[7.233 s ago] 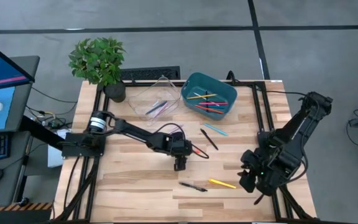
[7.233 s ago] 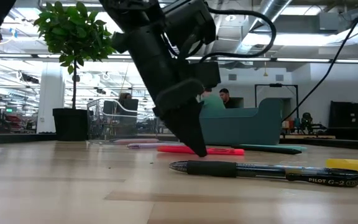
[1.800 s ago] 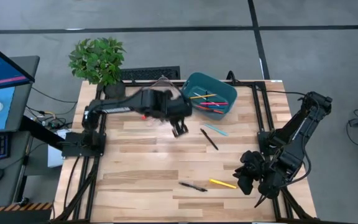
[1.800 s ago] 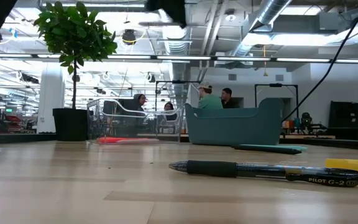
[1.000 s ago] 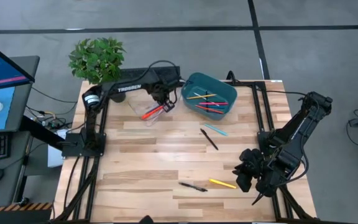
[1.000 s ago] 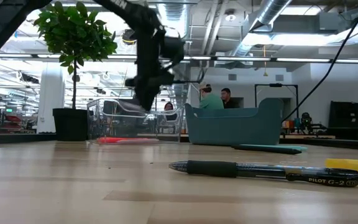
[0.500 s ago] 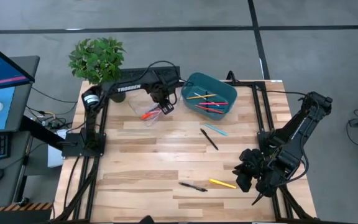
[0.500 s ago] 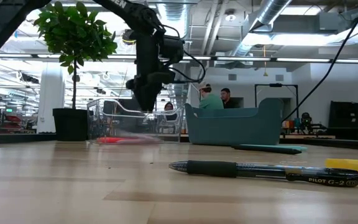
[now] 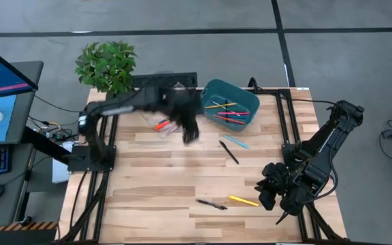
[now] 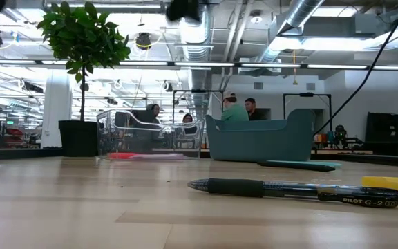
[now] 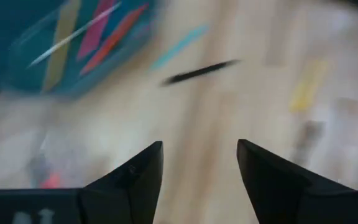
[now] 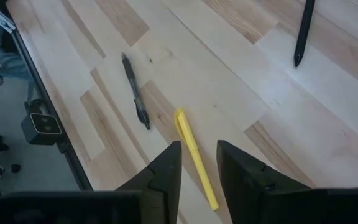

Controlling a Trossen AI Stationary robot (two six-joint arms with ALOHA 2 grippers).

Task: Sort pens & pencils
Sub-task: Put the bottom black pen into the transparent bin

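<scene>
From the high view we see the left gripper [image 9: 190, 131] blurred over the table [image 9: 155, 184], just beside the clear bin [image 9: 167, 109] that holds a red pen [image 9: 160, 125], with the teal bin [image 9: 230, 103] of sorted sticks next to it. Four sticks lie loose: a teal pen [image 9: 236, 141] and a black pen [image 9: 229, 152] towards the middle right, and nearer the front edge a second black pen [image 9: 211, 203] and a yellow pen [image 9: 243, 201]. The right gripper [image 9: 272, 194] waits at the right front corner, near the yellow one. The first black pen lies slantwise, its long axis running away from the teal bin, and we judge the left arm the nearer to it. In the low view only a dark piece of the left arm shows at the top; the front black pen [image 10: 289, 189] and the yellow pen [image 10: 391, 182] lie flat on the table. The left wrist view shows its jaws standing apart with nothing between them, and the slanted black pen [image 11: 201, 71] ahead of them. The right wrist view shows narrow, empty jaws above the yellow pen [image 12: 194, 158], with the black pen [image 12: 135, 98] just beside it.
</scene>
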